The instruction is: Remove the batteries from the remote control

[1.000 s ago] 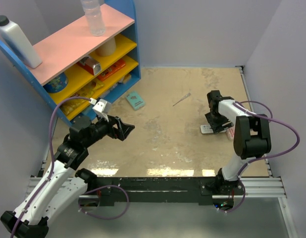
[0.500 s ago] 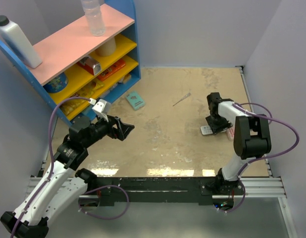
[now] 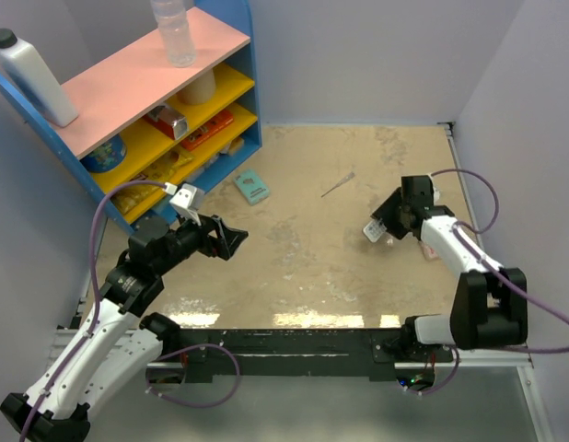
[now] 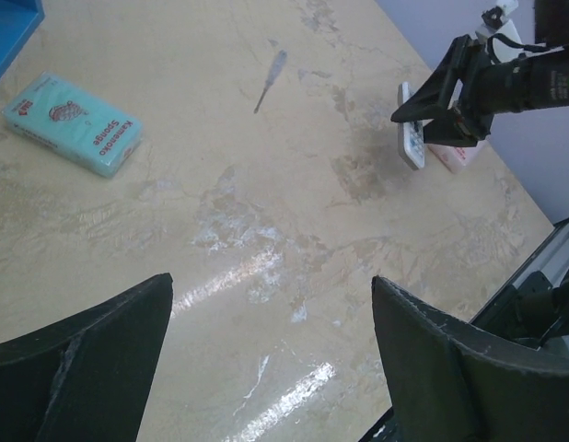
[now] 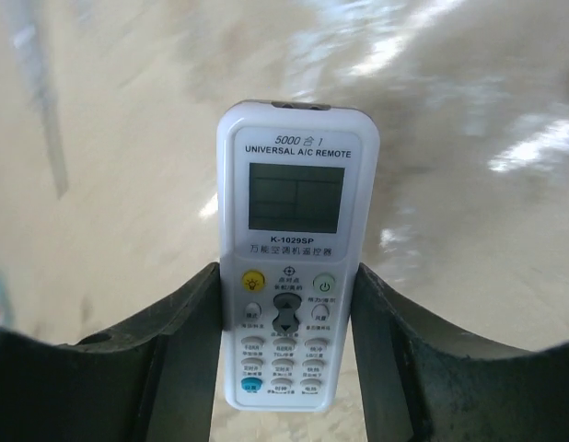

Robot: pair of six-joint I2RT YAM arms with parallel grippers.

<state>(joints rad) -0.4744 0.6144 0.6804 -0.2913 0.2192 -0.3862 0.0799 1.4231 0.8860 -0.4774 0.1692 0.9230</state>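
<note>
The remote control (image 5: 298,258) is a slim white-grey bar with a screen and buttons facing the right wrist camera. My right gripper (image 5: 286,276) is shut on its lower half, a finger on each long side, and holds it above the table. In the top view the remote (image 3: 375,229) sticks out left of the right gripper (image 3: 388,224), at the table's right. It also shows in the left wrist view (image 4: 412,138). My left gripper (image 3: 231,238) is open and empty over the left-centre of the table (image 4: 271,285). The batteries are hidden.
A pink packet (image 4: 455,155) lies on the table just beyond the held remote. A teal flat box (image 3: 252,187) and a thin grey stick (image 3: 338,184) lie further back. A blue shelf unit (image 3: 156,101) stands at the back left. Walls close in the table.
My right arm has swung round and lifted the remote off the table beside the pink packet. The left arm has not moved.
</note>
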